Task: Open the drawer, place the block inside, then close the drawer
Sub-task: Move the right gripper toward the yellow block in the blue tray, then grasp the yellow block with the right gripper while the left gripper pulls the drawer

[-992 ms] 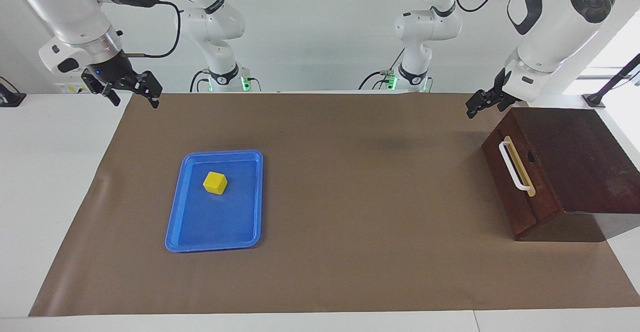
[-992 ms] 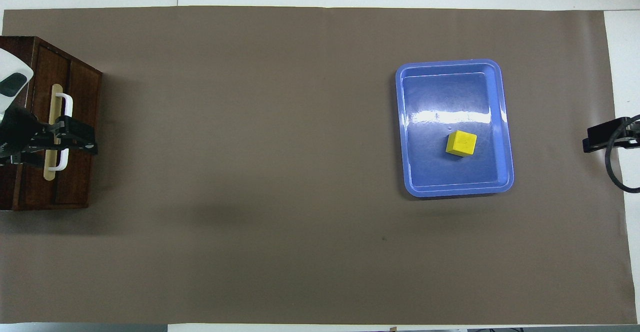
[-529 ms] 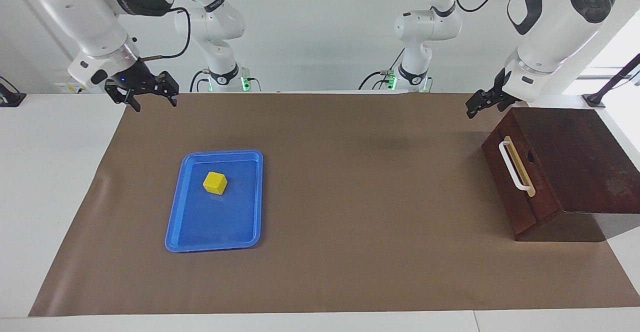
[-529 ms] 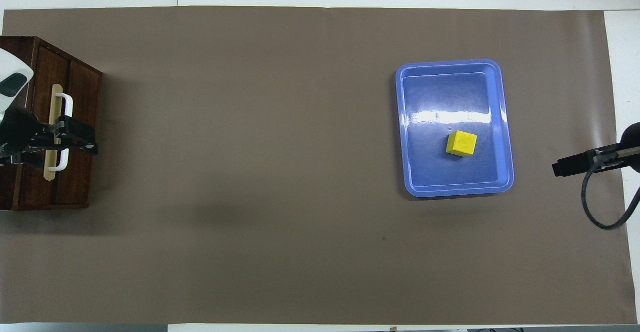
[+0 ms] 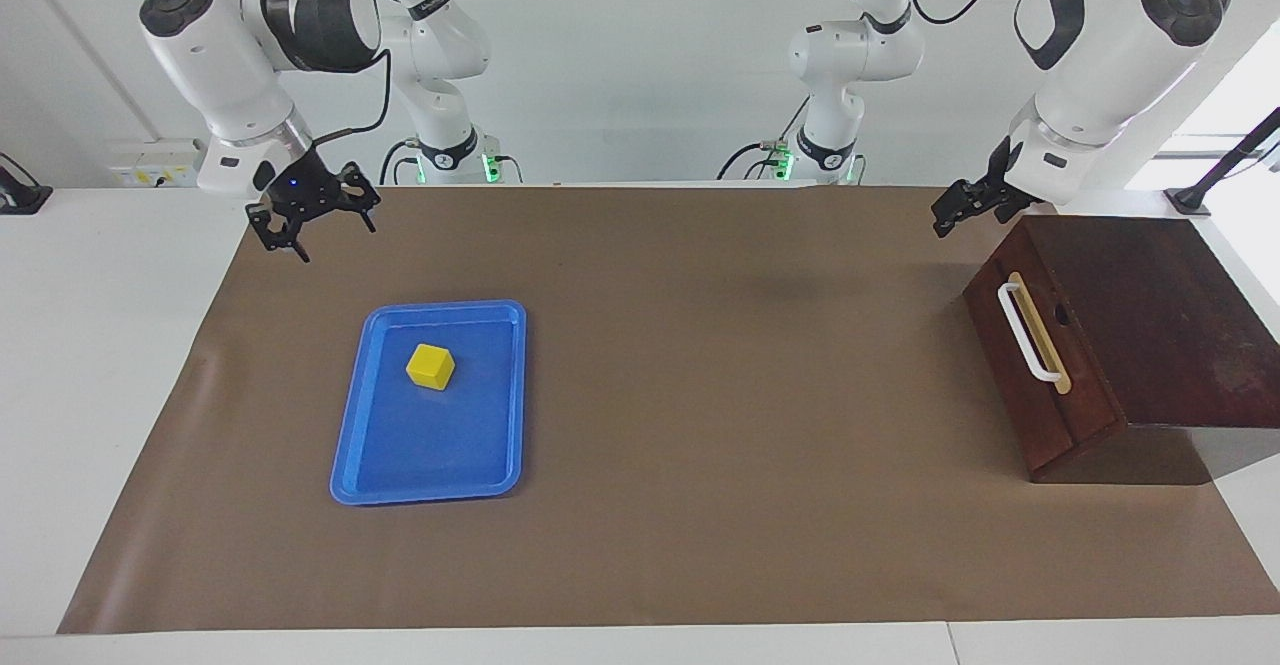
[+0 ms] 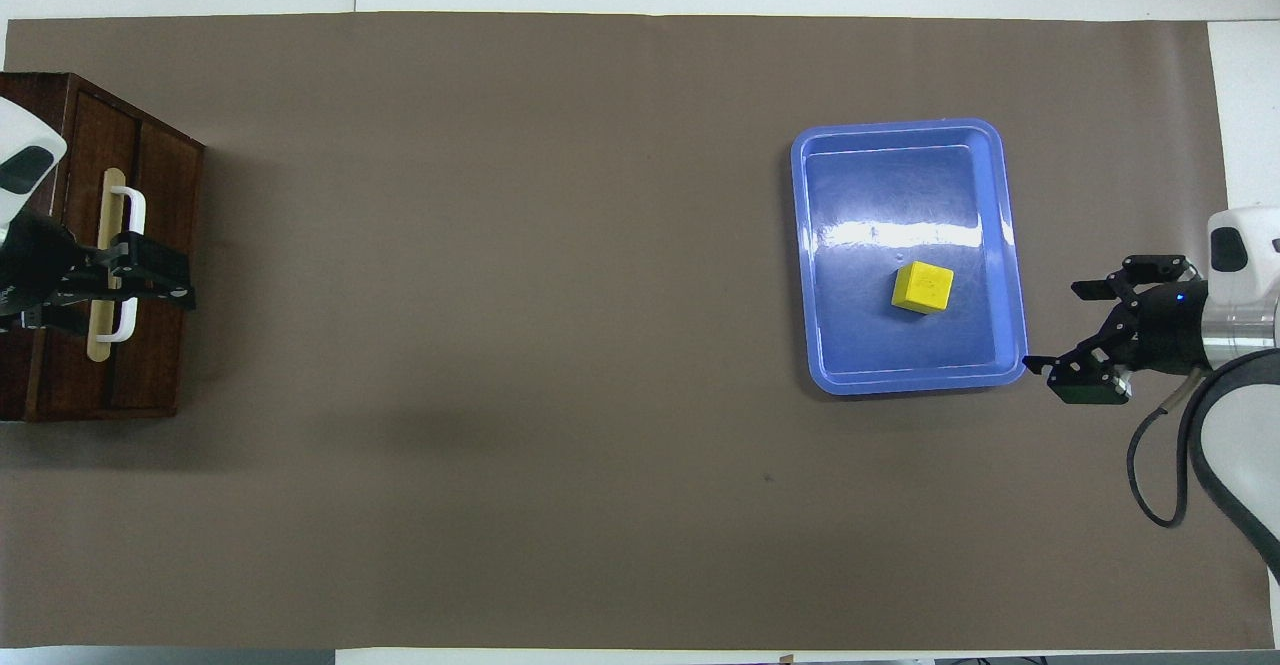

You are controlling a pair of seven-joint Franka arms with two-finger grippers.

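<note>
The drawer (image 5: pixel 1040 375) is shut in its dark wooden box at the left arm's end of the table, white handle (image 5: pixel 1030 335) facing the middle; it also shows in the overhead view (image 6: pixel 150 365). The yellow block (image 5: pixel 431 366) lies in the blue tray (image 5: pixel 430 493), also seen from overhead as block (image 6: pixel 922 287) and tray (image 6: pixel 900 382). My left gripper (image 5: pixel 945 220) hangs open in the air by the box's corner nearest the robots, apart from the handle; from overhead it (image 6: pixel 185 282) covers the handle. My right gripper (image 5: pixel 325 230) (image 6: pixel 1062 330) is open and empty, raised beside the tray.
A brown mat (image 5: pixel 720 395) covers most of the table, with white table (image 5: pixel 100 345) showing at both ends. The tray lies toward the right arm's end. A wide stretch of bare mat lies between tray and drawer box.
My right gripper has swung in from the table's end toward the tray and lowered a little, turning as it came. The left arm, block and drawer have not moved.
</note>
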